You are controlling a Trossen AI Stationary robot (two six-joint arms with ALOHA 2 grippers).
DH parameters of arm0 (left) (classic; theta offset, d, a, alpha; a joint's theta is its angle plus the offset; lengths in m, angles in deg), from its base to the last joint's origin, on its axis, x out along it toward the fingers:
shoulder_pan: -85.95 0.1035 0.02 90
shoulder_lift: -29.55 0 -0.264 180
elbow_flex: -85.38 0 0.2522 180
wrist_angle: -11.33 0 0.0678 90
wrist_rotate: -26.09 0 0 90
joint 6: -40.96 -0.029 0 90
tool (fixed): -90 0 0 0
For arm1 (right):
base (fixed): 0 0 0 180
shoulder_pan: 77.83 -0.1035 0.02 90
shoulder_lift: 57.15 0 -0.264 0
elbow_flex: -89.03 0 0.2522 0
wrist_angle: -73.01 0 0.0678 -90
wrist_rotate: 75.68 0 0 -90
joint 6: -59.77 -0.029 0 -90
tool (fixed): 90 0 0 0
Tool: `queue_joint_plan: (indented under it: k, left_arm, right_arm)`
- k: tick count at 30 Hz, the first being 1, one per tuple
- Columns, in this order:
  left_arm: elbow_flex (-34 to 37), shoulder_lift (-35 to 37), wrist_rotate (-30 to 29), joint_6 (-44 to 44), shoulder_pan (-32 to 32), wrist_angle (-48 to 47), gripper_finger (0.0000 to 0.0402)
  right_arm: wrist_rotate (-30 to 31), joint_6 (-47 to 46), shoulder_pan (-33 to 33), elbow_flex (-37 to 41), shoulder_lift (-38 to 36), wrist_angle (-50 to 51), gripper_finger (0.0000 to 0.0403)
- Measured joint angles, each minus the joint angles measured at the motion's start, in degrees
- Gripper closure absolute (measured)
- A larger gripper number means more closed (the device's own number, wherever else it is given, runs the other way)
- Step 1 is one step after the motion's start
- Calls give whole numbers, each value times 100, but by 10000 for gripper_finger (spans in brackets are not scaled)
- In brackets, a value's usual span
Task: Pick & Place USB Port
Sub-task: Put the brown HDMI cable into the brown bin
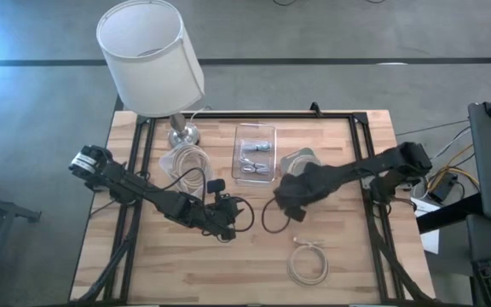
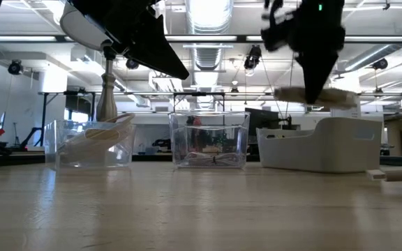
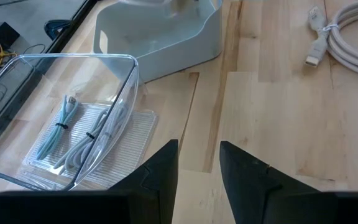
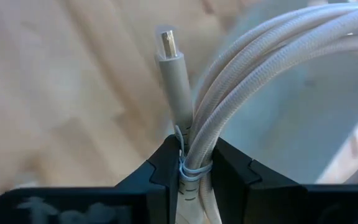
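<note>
Light wooden table (image 1: pixel 348 273) in an open workshop with ceiling strip lights; a white-shaded lamp (image 1: pixel 150 55) stands at its far edge.

The right gripper (image 4: pixel 191 163) clamps a coiled white USB cable (image 4: pixel 229 93) above the white bin (image 3: pixel 160 37). The left gripper (image 3: pixel 199 163) hovers with fingers parted, grasping nothing. The middle clear tray (image 3: pixel 114 134) holds two bundled cables (image 3: pixel 73 137); another clear container (image 2: pixel 89 143) holds a coil; a further white cable (image 1: pixel 309 260) lies loose on the table.

The cable (image 4: pixel 229 81) between the fingers (image 4: pixel 157 168) has a woven, matt cloth sheath and a shiny metal plug. The table (image 3: pixel 278 106) beyond the left fingers (image 3: pixel 160 171) is smooth pale wood; the tray (image 3: pixel 73 118) is clear glossy plastic.
</note>
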Motion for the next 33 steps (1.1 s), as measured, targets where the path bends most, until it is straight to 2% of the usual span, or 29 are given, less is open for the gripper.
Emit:
queue_joint_plan:
  k: [7, 14, 23, 33]
  left_arm:
    - [0, 0, 1, -27, -1, -2, 280]
    - [0, -1, -1, -33, 1, -2, 280]
    - [0, -1, -1, -36, 0, -2, 280]
    - [0, -1, -1, -41, 1, -2, 280]
  right_arm:
    - [256, -57, 569, 772, 0, -100, 334]
    - [283, -44, 836, 1336, 0, -1156, 333]
    - [290, -436, 961, 1674, 0, -1537, 330]
    - [211, -618, 950, 1745, 2, -1534, 288]
